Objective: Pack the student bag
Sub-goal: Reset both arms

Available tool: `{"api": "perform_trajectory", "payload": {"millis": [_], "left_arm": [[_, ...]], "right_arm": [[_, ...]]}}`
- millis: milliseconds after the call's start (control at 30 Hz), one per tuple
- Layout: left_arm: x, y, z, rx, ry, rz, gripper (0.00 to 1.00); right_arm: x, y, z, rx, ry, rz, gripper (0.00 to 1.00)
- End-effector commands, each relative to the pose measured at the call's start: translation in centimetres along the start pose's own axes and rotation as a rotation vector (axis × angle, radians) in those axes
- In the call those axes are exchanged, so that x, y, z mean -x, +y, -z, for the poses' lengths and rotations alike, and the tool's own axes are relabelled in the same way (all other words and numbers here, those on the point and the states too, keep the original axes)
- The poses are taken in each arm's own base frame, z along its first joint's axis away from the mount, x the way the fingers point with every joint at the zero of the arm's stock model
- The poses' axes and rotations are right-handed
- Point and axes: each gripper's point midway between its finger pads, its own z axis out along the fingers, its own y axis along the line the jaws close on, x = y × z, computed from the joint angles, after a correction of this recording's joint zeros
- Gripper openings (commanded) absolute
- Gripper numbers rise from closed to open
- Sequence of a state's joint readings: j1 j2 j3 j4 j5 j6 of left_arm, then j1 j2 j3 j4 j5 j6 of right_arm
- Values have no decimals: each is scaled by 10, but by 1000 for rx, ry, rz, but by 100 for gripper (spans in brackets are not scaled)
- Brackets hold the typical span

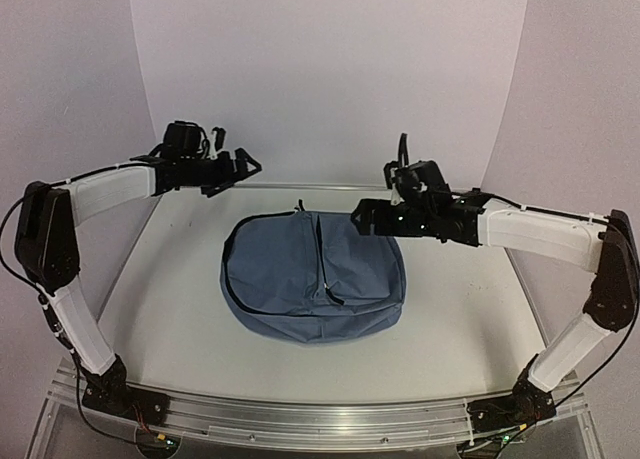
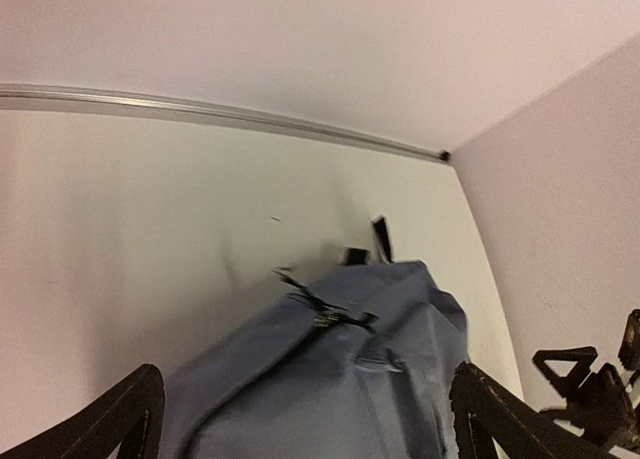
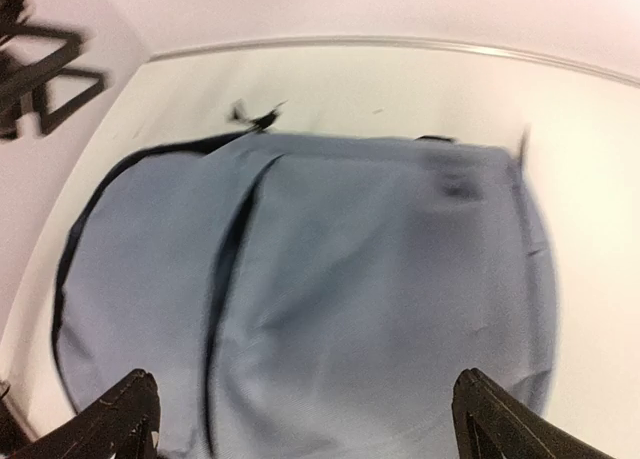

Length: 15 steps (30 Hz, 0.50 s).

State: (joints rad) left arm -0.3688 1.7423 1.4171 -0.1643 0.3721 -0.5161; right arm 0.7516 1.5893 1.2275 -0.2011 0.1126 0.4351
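Top external: L pincer (image 1: 252,164) & R pincer (image 1: 357,215) both spread wide near student bag (image 1: 310,274) on table (image 1: 470,314)

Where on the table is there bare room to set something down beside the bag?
Bare table left of the bag, right of it, and a strip between it and the near edge. Crowded at the bag's far right corner, where the right gripper hovers.

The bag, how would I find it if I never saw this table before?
Look at the white table. In its middle lies the bag, a big slate-blue backpack with dark zips. Unlike the hard black-and-white left arm and right arm beside it, it is soft and rounded.
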Motion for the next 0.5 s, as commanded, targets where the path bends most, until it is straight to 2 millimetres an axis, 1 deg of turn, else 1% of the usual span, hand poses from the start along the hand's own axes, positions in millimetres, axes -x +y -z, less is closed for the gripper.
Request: {"api": "perform_trajectory", "payload": {"millis": [0, 67, 100, 133, 200, 233, 300, 333, 433, 467], "left_arm": [[14, 87, 53, 198, -71, 47, 100], [18, 124, 82, 273, -128, 94, 100], [22, 138, 100, 304, -169, 110, 100], [19, 154, 115, 341, -197, 130, 100], [23, 184, 152, 412, -277, 173, 100], [24, 195, 169, 445, -317, 189, 100], [20, 213, 194, 517, -377, 203, 100], [22, 217, 207, 565, -420, 187, 100], [20, 220, 232, 654, -535, 105, 100], [21, 218, 241, 667, -574, 77, 100]], "right_arm": [[22, -83, 4, -88, -40, -38, 98], [32, -124, 13, -133, -77, -93, 98], [31, -140, 17, -139, -83, -119, 98], [33, -164, 24, -165, -98, -153, 98], [40, -195, 40, -198, -143, -198, 98], [43, -207, 49, -217, -171, -212, 98], [51, -229, 69, -260, -234, -230, 98], [56, -237, 78, -283, -272, -228, 98], [70, -244, 109, -338, -429, -189, 98], [76, -245, 120, -353, -487, -174, 98]]}}
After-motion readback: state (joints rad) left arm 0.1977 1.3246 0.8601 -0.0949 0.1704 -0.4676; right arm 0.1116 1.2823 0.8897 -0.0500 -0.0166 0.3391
